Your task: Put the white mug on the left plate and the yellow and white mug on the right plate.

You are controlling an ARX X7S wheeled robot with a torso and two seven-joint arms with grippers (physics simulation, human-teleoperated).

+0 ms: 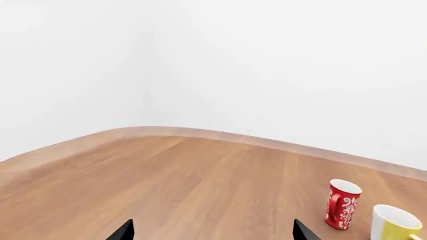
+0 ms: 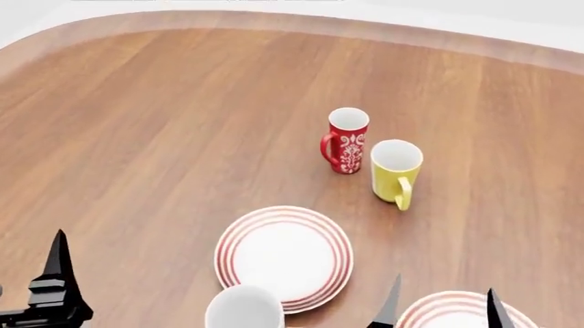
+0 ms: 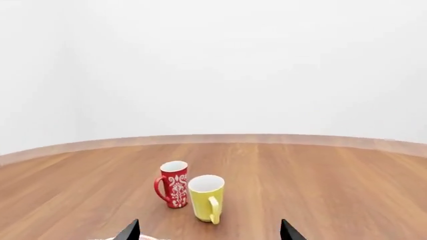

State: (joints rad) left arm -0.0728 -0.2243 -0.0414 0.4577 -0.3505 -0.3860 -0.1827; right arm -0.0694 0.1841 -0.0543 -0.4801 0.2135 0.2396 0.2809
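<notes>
The white mug (image 2: 243, 309) stands at the near edge of the left plate (image 2: 284, 225), cut off by the bottom of the head view. The yellow and white mug (image 2: 396, 171) stands upright on the table beyond the plates, next to a red mug (image 2: 345, 140). It also shows in the right wrist view (image 3: 207, 197) and in the left wrist view (image 1: 393, 225). The right plate (image 2: 447, 307) lies at the bottom right. My right gripper (image 2: 442, 304) is open and empty above that plate. My left gripper (image 1: 212, 232) is open and empty over bare table, far left of the plates.
The red mug with white ornament also shows in the wrist views (image 3: 173, 190) (image 1: 343, 204), close beside the yellow and white mug. The wooden table (image 2: 164, 123) has a curved far edge against a white wall.
</notes>
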